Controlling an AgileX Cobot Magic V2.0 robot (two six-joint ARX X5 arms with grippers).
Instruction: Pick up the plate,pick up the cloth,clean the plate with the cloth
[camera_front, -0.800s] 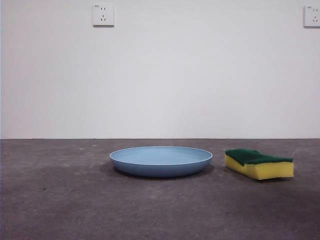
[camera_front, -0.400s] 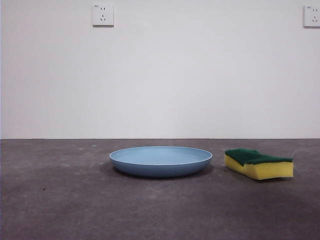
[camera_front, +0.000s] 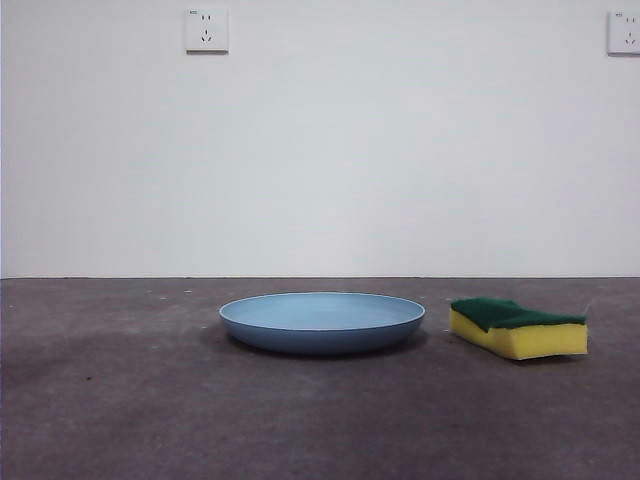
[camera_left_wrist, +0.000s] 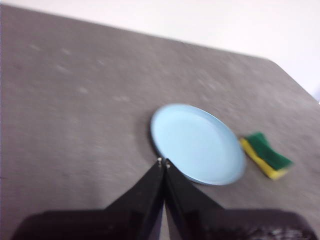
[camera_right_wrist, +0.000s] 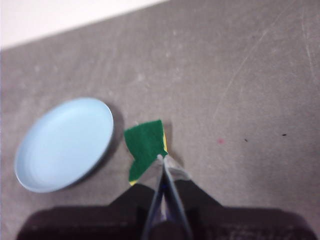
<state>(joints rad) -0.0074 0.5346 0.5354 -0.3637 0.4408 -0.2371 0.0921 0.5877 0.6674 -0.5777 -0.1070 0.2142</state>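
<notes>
The light-blue plate (camera_front: 322, 321) lies flat on the dark grey table, near the middle in the front view. To its right lies the cloth (camera_front: 517, 326), a yellow sponge with its green layer facing up. Neither arm shows in the front view. From high above, the left wrist view shows the plate (camera_left_wrist: 197, 144) and the cloth (camera_left_wrist: 265, 155), with my left gripper (camera_left_wrist: 163, 162) shut and empty, well above the plate's rim. In the right wrist view my right gripper (camera_right_wrist: 162, 158) is shut and empty, high over the cloth (camera_right_wrist: 145, 147), with the plate (camera_right_wrist: 64, 143) beside it.
A white wall rises behind the table, with one socket (camera_front: 206, 30) at the upper left and another (camera_front: 624, 32) at the upper right. The table's back edge (camera_left_wrist: 150, 36) shows in the left wrist view.
</notes>
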